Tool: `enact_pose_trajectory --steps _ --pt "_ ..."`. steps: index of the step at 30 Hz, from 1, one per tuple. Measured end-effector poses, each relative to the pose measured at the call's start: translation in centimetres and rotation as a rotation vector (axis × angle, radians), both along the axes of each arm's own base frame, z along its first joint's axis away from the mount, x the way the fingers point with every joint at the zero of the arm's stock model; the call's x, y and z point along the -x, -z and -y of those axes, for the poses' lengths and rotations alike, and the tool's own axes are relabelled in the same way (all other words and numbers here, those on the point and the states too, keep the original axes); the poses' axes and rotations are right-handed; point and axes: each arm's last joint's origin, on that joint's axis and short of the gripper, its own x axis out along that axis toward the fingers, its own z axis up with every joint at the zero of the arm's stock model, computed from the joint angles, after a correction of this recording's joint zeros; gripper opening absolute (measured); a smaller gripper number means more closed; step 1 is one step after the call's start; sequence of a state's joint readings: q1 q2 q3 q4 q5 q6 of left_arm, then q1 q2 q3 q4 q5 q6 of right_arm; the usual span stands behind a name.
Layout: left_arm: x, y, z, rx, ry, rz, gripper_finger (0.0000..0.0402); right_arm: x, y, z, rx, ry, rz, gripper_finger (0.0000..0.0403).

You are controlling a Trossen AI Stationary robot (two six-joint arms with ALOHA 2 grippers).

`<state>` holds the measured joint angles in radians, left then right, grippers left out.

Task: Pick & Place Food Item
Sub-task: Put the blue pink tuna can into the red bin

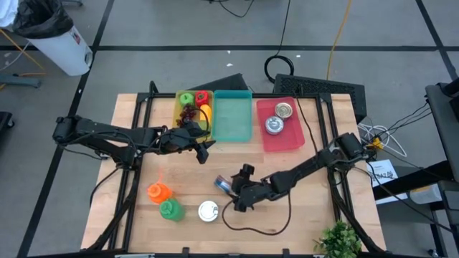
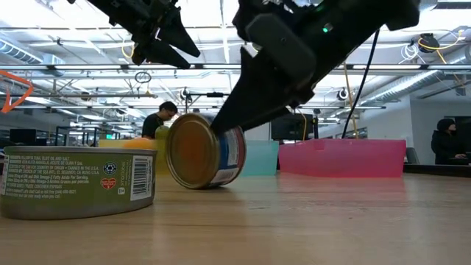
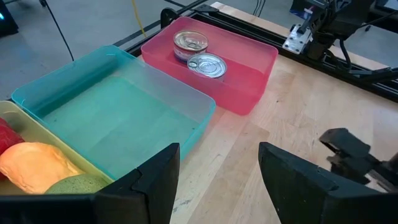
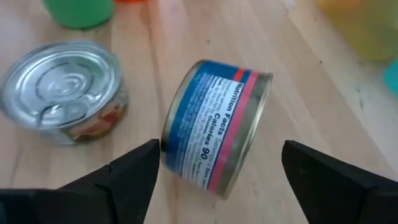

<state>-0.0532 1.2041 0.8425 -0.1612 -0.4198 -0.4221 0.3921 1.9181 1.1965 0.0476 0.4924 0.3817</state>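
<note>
You are looking at a robotics lab in an open, industrial office hall: exposed ceiling beams and pipes (image 2: 221,70) are running overhead, people are working at monitors (image 2: 291,126) behind the wooden tabletop (image 1: 301,208), cables (image 1: 283,64) are trailing across the taped grey floor (image 1: 179,29).
</note>
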Motion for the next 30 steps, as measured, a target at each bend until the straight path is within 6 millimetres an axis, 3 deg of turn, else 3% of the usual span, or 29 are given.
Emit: enact_pose_trajectory --steps 5,10,15,21,30 --pt "0.0 0.0 0.0 -0.001 0.000 0.000 0.0228 -0.3 0.4 0.4 -0.006 0.005 -0.004 0.0320" --pt "0.0 0.0 0.0 -0.001 0.000 0.000 0.0228 -0.7 -0.1 -0.1 -0.124 -0.041 0.049 0.0320" --pt "0.0 0.0 0.0 0.001 -0.001 0.001 0.0228 -0.7 -0.2 -0.2 -0.086 -0.061 0.058 0.0320" --pt "0.0 0.0 0.0 0.005 -0.003 0.008 0.0228 -1.0 1.7 0.8 -0.031 0.018 0.042 0.0320" --pt "0.0 0.0 0.0 0.001 -0.002 0.002 0.0228 -1.2 2.4 2.0 -0.009 0.043 -0.014 0.0320"
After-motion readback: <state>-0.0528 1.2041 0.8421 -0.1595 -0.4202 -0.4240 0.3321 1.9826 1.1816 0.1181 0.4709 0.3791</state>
